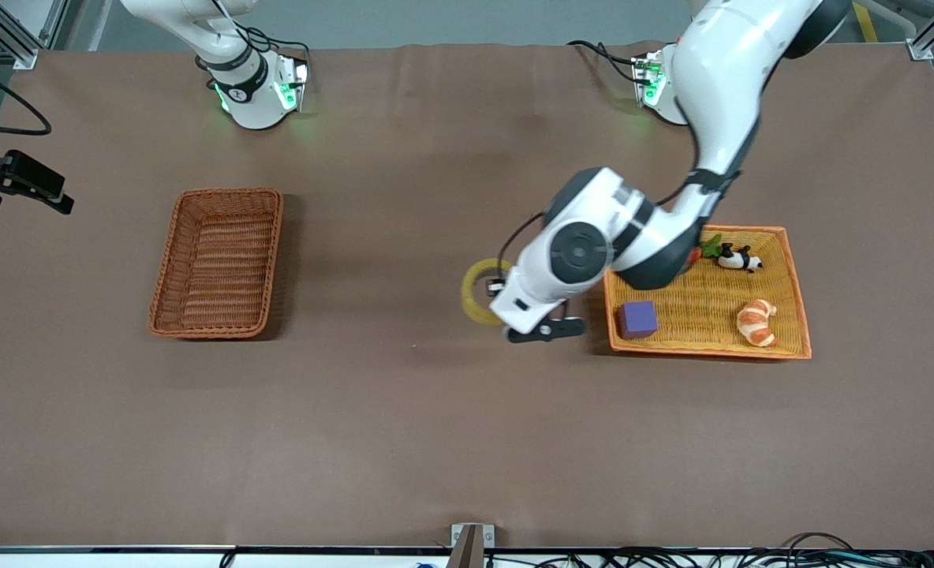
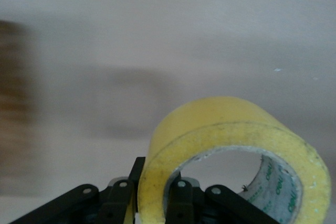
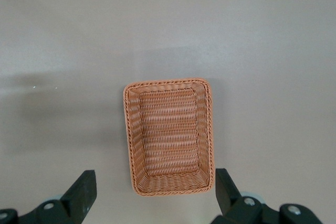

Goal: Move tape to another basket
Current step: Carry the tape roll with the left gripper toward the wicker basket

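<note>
Even overhead light, blurred wrist edge

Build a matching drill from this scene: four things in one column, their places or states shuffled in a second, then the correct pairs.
Things
1. tape
2. basket
3. purple cube
4. right gripper

Places or states
A. lies in the orange-rimmed tray
B. open, up over the basket
C. clamped in the left gripper, over bare table between the tray and the basket
D. nothing in it, toward the right arm's end of the table

Pairs: 1-C, 2-D, 3-A, 4-B
</note>
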### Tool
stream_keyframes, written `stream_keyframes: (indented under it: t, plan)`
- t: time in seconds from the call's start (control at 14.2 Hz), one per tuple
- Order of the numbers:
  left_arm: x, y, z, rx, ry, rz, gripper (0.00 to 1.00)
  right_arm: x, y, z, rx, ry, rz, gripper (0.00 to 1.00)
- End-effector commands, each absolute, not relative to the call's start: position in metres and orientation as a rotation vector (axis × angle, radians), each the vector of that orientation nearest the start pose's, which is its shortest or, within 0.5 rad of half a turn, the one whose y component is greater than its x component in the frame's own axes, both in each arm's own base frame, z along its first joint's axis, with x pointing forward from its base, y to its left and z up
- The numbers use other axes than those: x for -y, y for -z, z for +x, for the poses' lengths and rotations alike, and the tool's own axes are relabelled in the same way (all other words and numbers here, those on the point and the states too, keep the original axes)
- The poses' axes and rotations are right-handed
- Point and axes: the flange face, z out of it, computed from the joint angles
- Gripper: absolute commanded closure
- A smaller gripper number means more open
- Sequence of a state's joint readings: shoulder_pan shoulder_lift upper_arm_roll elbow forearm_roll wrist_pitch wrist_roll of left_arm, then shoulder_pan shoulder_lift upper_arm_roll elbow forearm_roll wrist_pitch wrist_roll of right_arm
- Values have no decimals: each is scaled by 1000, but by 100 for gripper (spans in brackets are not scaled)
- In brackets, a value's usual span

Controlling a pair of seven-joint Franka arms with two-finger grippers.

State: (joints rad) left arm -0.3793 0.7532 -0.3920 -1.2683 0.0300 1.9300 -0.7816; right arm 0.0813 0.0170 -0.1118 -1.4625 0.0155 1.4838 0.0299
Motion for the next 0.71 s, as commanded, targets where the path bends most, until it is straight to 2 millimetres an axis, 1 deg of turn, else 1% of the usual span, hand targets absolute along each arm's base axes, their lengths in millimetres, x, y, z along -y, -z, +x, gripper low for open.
stream_keyframes:
  t: [0.0, 0.07, 0.14, 0.21, 0.28, 0.35, 0.42, 0.49, 0.57, 0.64]
  plan:
    - [504, -300, 573, 81, -260, -3309, 94, 19, -660, 545, -112, 17, -3133, 0]
    - [517, -275, 572, 82, -262, -3328, 96, 19, -660, 545, -110, 17, -3133, 0]
    - [534, -263, 568, 72, -221, -3364, 99, 19, -659, 545, -115, 14, -3133, 0]
    - [544, -260, 567, 64, -165, -3382, 99, 21, -659, 545, -119, 14, -3133, 0]
    - [552, -254, 560, 41, -150, -3375, 99, 27, -658, 545, -138, 12, -3129, 0]
    - [557, -251, 557, 40, -141, -3383, 99, 29, -657, 545, -144, 7, -3124, 0]
    - [567, -241, 550, 29, -117, -3395, 97, 29, -657, 545, -147, 7, -3123, 0]
    - [572, -234, 548, 41, -62, -3408, 94, 29, -654, 546, -147, 0, -3123, 0]
    - [575, -230, 547, 42, -26, -3400, 89, 29, -652, 546, -147, -7, -3121, 0]
    - [577, -220, 543, 37, -7, -3382, 83, 27, -652, 546, -144, -7, -3120, 0]
